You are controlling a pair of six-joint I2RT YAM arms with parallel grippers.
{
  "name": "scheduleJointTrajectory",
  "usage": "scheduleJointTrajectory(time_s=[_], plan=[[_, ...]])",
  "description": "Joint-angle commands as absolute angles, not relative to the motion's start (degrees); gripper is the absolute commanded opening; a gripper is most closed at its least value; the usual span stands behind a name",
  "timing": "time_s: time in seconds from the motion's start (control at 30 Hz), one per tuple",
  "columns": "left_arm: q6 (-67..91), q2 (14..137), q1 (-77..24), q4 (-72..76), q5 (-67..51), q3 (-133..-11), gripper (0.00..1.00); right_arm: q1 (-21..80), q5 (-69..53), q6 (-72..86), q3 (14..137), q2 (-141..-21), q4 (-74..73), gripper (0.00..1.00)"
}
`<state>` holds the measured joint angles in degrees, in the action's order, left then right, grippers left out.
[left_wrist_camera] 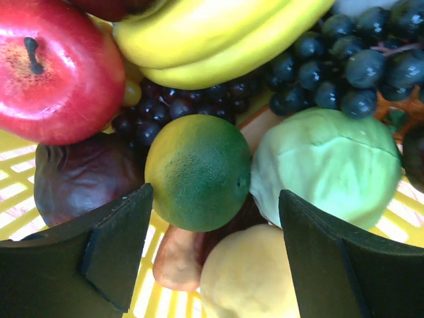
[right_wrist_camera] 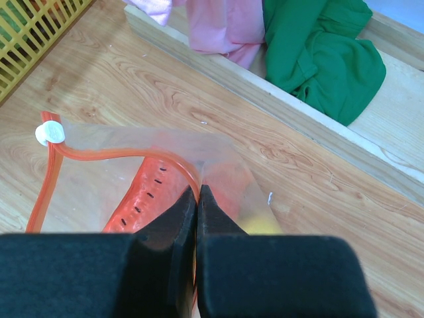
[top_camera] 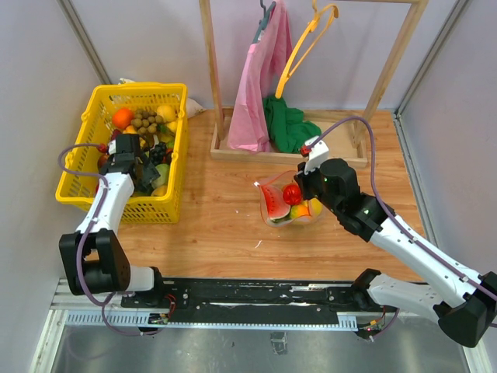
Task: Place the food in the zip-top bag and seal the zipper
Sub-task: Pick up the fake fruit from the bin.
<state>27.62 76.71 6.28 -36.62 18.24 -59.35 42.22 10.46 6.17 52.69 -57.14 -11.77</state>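
Note:
The clear zip-top bag [top_camera: 289, 203] lies on the wooden table with a watermelon slice, a red piece and a yellow piece inside. My right gripper [right_wrist_camera: 198, 192] is shut on the bag's red-orange zipper [right_wrist_camera: 126, 156] at the mouth edge; the white slider [right_wrist_camera: 50, 134] sits at the far left end. My left gripper [left_wrist_camera: 215, 228] is open inside the yellow basket [top_camera: 87, 159], its fingers either side of a dark green round fruit [left_wrist_camera: 199, 171] and a pale yellow piece [left_wrist_camera: 248, 275]. A pale green cabbage [left_wrist_camera: 324, 165] and a red apple [left_wrist_camera: 56, 69] lie close by.
The basket also holds bananas [left_wrist_camera: 218, 36], dark grapes [left_wrist_camera: 344, 59] and an orange [top_camera: 122, 117]. A wooden rack [top_camera: 403, 40] at the back holds a pink garment [top_camera: 260, 85], a green cloth [right_wrist_camera: 318, 56] and a yellow hanger [top_camera: 307, 43].

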Motion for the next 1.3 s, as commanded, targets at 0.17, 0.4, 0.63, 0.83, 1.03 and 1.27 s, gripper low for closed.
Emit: scheduleJointTrajectory(time_s=[0.17, 0.4, 0.63, 0.83, 1.03, 1.27], plan=[[27.96, 77.93, 8.3, -32.26, 19.93, -57.73, 0.79, 41.57, 10.04, 5.71, 52.13, -56.25, -9.67, 0.01], [28.11, 79.67, 8.64, -31.67, 19.43, -56.41, 0.84, 41.55, 10.06, 5.72, 52.19, -56.23, -9.67, 0.01], [27.98, 82.07, 8.88, -30.36, 18.53, -55.41, 0.83, 41.57, 10.04, 5.71, 52.0, -56.34, -9.58, 0.01], [27.87, 83.66, 9.0, -29.49, 16.81, -54.98, 0.77, 41.52, 10.02, 5.77, 51.94, -56.33, -9.46, 0.01], [27.51, 83.83, 9.24, -28.56, 15.21, -55.45, 0.62, 41.57, 10.02, 5.85, 51.77, -56.33, -9.49, 0.01], [25.84, 79.48, 9.28, -28.44, 14.85, -56.89, 0.33, 41.57, 9.93, 5.89, 51.94, -56.0, -9.54, 0.01]])
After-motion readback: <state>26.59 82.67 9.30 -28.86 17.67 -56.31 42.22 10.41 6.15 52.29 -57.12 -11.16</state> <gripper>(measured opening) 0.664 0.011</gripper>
